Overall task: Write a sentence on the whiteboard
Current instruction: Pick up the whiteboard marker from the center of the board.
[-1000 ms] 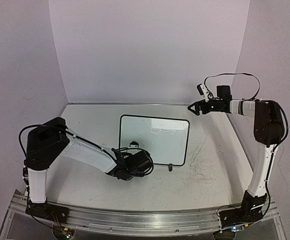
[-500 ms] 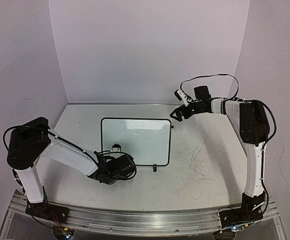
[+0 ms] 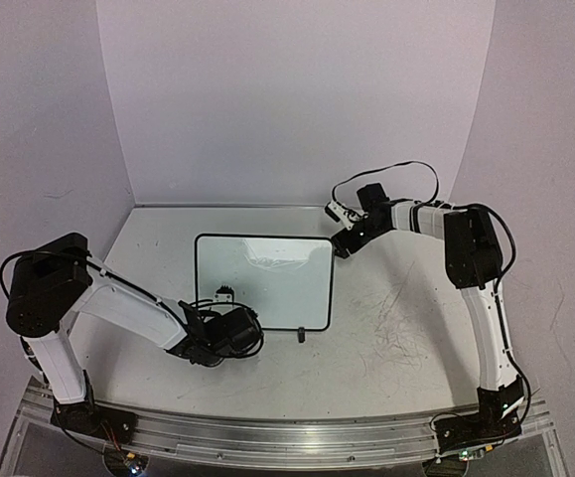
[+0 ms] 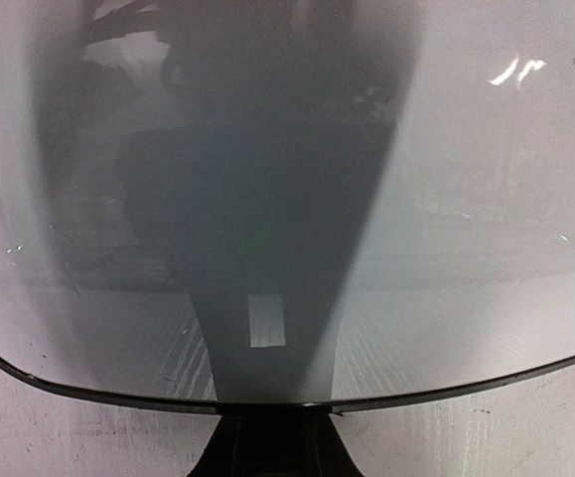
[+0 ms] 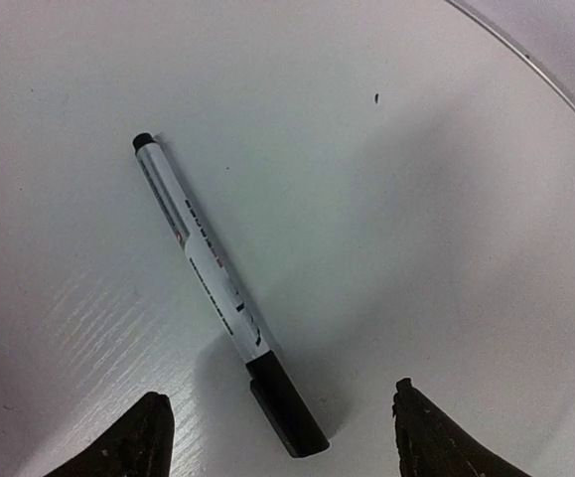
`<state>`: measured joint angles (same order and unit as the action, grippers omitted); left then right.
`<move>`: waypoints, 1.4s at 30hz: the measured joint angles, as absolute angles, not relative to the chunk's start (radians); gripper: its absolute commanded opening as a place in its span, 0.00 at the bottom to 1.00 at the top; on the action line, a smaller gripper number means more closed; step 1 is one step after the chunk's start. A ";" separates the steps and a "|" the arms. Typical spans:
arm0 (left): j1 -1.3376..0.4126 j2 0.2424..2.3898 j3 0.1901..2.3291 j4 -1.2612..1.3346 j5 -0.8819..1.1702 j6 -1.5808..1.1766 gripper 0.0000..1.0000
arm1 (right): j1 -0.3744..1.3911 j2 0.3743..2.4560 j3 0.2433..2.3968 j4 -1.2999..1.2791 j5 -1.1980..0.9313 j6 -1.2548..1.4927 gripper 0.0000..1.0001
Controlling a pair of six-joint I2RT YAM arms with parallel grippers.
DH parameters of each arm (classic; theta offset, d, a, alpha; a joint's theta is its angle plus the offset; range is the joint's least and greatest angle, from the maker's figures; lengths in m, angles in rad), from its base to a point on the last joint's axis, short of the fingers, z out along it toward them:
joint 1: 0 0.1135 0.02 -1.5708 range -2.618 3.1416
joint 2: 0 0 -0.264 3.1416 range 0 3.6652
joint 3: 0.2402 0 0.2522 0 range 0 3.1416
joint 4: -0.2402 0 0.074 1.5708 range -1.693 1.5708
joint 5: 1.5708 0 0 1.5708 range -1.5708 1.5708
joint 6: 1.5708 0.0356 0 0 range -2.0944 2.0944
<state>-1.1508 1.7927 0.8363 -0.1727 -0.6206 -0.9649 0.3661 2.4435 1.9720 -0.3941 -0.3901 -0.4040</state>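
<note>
The whiteboard point(image 3: 267, 288) lies flat on the table, and its face is blank, with no sentence on it. My left gripper point(image 3: 223, 306) is at the board's near edge and shut on it. In the left wrist view the dark fingers point(image 4: 272, 447) clamp the black frame point(image 4: 446, 390). My right gripper point(image 3: 346, 240) hangs low by the board's far right corner, open. In the right wrist view a white marker point(image 5: 208, 268) with a black cap lies on the table. Its capped end sits between my right gripper's point(image 5: 282, 432) spread fingertips.
Grey scribble marks point(image 3: 396, 338) cover the tabletop right of the board. A small black foot point(image 3: 300, 336) sticks out at the board's near right edge. Purple walls close in the back and both sides.
The left gripper has dragged the whiteboard to the left. The right arm has swung left and down to the table by the board's far right corner.
</note>
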 measured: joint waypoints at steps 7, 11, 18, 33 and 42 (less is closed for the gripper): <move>-1.151 1.801 0.843 -0.171 -0.620 -0.969 0.00 | 0.385 2.486 2.033 -0.451 -0.373 -0.412 0.66; -1.149 1.801 0.843 -0.165 -0.613 -0.969 0.00 | 0.405 2.525 2.103 -0.484 -0.347 -0.410 0.52; -1.149 1.799 0.832 -0.145 -0.611 -0.967 0.00 | 0.422 2.575 2.186 -0.545 -0.326 -0.414 0.31; -1.150 1.782 0.803 -0.100 -0.602 -0.937 0.00 | 0.433 2.576 2.199 -0.569 -0.303 -0.418 0.00; -1.170 1.823 0.845 -0.110 -0.621 -0.932 0.00 | 0.412 2.424 2.010 -0.512 -0.266 -0.301 0.00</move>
